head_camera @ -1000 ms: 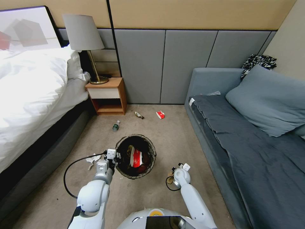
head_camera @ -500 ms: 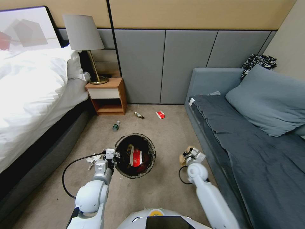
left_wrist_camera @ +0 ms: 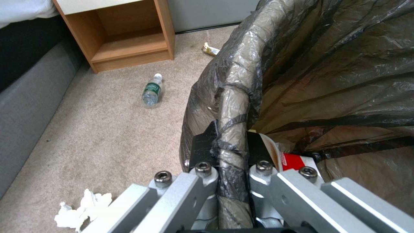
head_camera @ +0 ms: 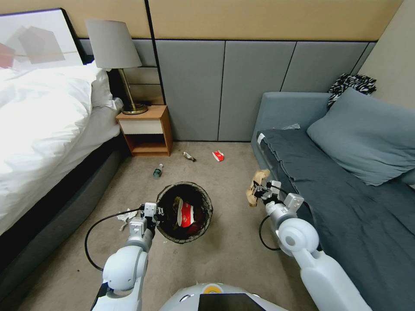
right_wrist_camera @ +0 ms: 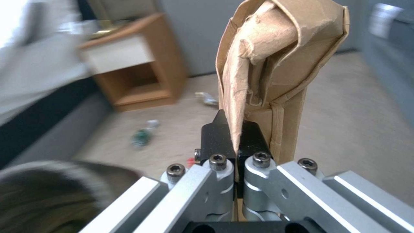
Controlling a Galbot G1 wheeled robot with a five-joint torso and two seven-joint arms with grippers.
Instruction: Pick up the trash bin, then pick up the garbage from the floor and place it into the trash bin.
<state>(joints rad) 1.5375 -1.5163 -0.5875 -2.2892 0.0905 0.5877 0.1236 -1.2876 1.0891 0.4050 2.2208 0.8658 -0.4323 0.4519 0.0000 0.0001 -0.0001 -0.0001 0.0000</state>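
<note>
now right hand (head_camera: 256, 193) raised higher, pinching brown paper bag (head_camera: 255, 186), left hand (head_camera: 158, 211) clamping trash bin (head_camera: 203, 216)

nightstand (right_wrist_camera: 129, 77) blurred, trash bin (left_wrist_camera: 328, 81) cropped

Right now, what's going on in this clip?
The robot is clearing litter from a bedroom floor. Its left gripper has its jaws shut on the rim of the small round trash bin with a dark bag liner. Its right gripper holds a crumpled brown paper bag up in the air beside the grey sofa, off to the bin's right. A clear plastic bottle and a red-and-white packet lie on the carpet.
</note>
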